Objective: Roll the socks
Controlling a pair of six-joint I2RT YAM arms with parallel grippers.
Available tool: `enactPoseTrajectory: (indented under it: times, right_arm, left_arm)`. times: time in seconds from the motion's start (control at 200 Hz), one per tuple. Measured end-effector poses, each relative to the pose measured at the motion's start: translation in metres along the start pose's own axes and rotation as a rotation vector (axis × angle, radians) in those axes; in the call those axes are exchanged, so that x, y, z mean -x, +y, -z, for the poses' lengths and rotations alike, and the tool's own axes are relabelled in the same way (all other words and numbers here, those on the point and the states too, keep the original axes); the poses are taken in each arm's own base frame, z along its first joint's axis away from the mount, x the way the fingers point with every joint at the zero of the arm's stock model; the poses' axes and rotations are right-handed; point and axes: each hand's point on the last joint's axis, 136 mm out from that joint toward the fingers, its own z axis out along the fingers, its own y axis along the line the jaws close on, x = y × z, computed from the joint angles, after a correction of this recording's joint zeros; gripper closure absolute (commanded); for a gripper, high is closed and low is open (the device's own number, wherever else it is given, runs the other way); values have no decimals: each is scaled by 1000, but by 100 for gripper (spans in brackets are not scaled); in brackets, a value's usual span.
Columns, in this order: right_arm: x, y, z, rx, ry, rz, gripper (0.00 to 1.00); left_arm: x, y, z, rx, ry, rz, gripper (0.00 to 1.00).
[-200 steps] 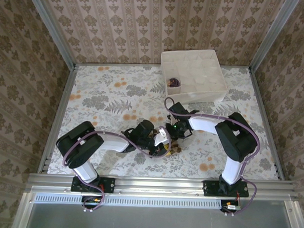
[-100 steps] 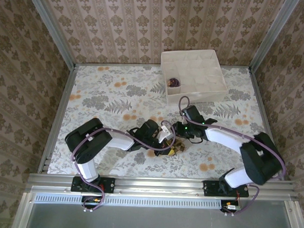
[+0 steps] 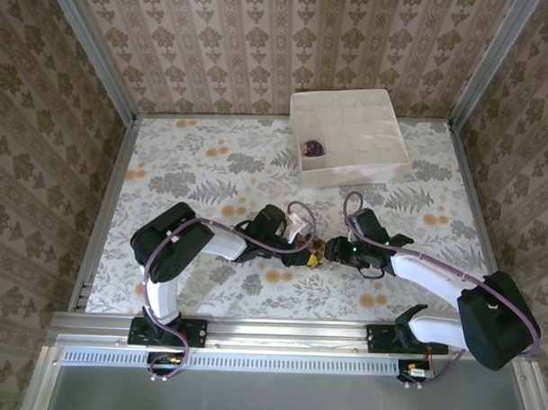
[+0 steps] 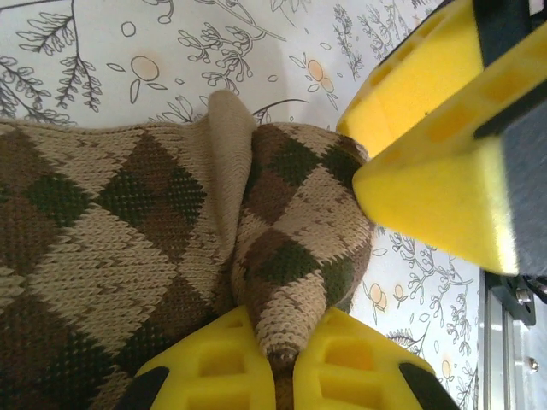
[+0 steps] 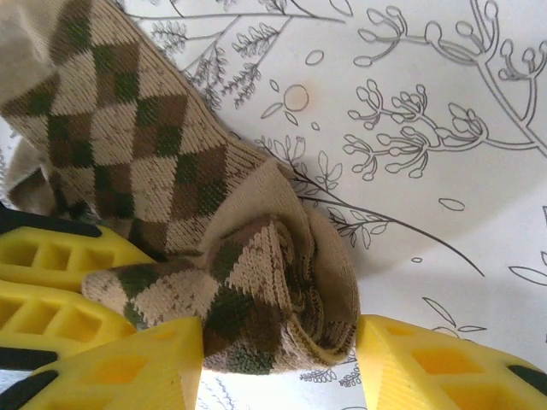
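Top: argyle sock (image 3: 318, 255) bunched on tabletop (image 3: 185, 175), front-centre, btwn both arms. L arm (image 3: 223, 244) lies low reaching right, R arm (image 3: 434, 275) low reaching left, wrists nose to nose at the sock. Purple sock (image 3: 310, 149) sits in a cell of the divider box (image 3: 352, 174), far side.

L wrist: L fingers (image 4: 214, 367) pinched tight on a fold of the knit. Fabric soft, light, floppy; prob. unrolls if let go.

R wrist: R fingers (image 5: 128, 371) part-open, straddling the rolled end, not squeezing it. Best hold: across the whole roll, not one layer.
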Motion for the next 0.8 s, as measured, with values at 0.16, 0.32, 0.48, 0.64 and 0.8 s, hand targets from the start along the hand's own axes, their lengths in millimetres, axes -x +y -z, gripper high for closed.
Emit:
enactPoseTrajectory:
  times: [0.16, 0.32, 0.48, 0.64, 0.8]
  right_arm:
    - [3, 1, -9, -8, 17, -4, 49]
    - [6, 3, -21, -20, 56, -15, 54]
    - [9, 6, -27, -19, 72, -30, 66]
    - [10, 6, -27, -17, 68, -42, 69]
    - [10, 6, -28, -17, 67, -45, 70]
  left_arm:
    - [0, 1, 0, -5, 1, 22, 100]
    - [0, 2, 1, -3, 1, 34, 100]
    - [1, 4, 1, 5, 4, 44, 91]
    - [3, 4, 5, 50, 10, -3, 74]
    - [2, -2, 22, 137, 28, -138, 64]
